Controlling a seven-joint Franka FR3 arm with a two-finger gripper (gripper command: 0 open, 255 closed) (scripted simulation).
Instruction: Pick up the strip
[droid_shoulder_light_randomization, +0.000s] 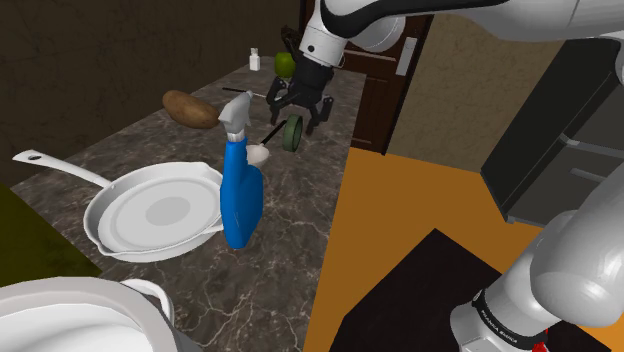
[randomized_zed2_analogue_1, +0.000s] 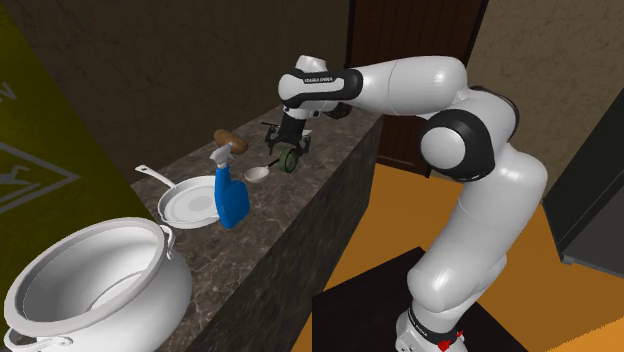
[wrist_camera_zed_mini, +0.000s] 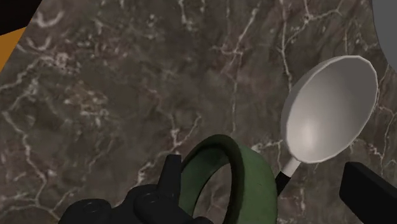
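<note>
Between parted jaws, green strip (wrist_camera_zed_mini: 256, 179)

Dark veined stone worktop (droid_shoulder_light_randomization: 300, 250), white pot (droid_shoulder_light_randomization: 60, 320) at near end, white frying pan (droid_shoulder_light_randomization: 150, 215) beside upright blue spray bottle (droid_shoulder_light_randomization: 240, 200), white spoon (droid_shoulder_light_randomization: 258, 153) near green strip ring (droid_shoulder_light_randomization: 292, 133) standing on edge, potato (droid_shoulder_light_randomization: 190, 107), green apple (droid_shoulder_light_randomization: 284, 64) and small white bottle (droid_shoulder_light_randomization: 254, 60) at far end

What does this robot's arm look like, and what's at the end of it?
The arm is glossy white, built of rounded segments with dark joints between them. A black band near the wrist carries small white lettering, and a small red mark sits low on the base. At the end is an all-black gripper with two blocky fingers.
</note>
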